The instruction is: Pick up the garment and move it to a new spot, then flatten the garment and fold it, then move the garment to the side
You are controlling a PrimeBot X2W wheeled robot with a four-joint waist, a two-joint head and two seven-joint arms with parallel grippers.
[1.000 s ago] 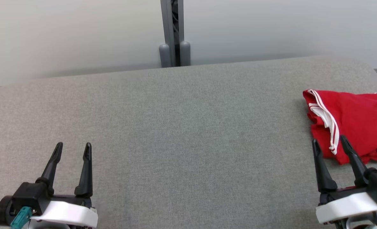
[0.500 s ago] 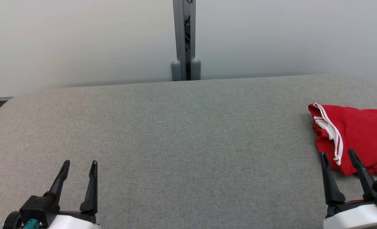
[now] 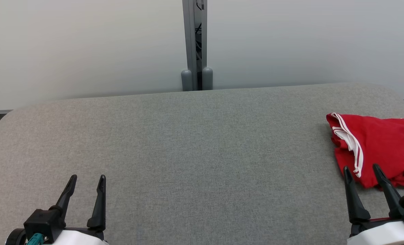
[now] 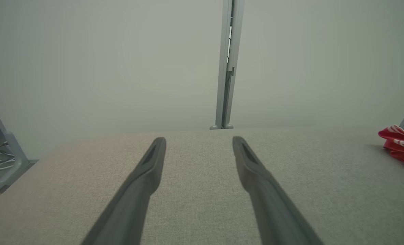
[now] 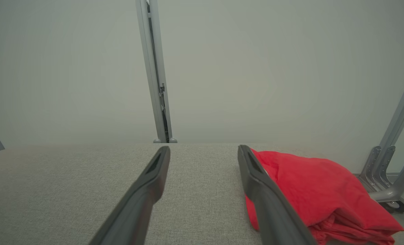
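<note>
Garment (image 3: 379,146) first: it is red with white stripes along one hem, and it lies bunched in loose layers at 3 o'clock on the grey table (image 3: 202,153). It is close to the table's rounded edge and runs past the border of the head view. Your right gripper (image 3: 361,168) sits at about 5 o'clock, just short of the garment, its jaws spread wide with nothing in them. In its wrist view the garment lies to the 3 o'clock side of the fingers, not between them. Your left gripper (image 3: 88,177), at 7 o'clock, is just as wide and empty, and well apart from the garment. If you drive the right arm straight ahead, I judge the fingers would pass above the garment. A shallow pinch would likely take only the top layer, so the rest unrolls and drags as you lift. Come down too hard and the fingertips may snag the table's woven cover.
</note>
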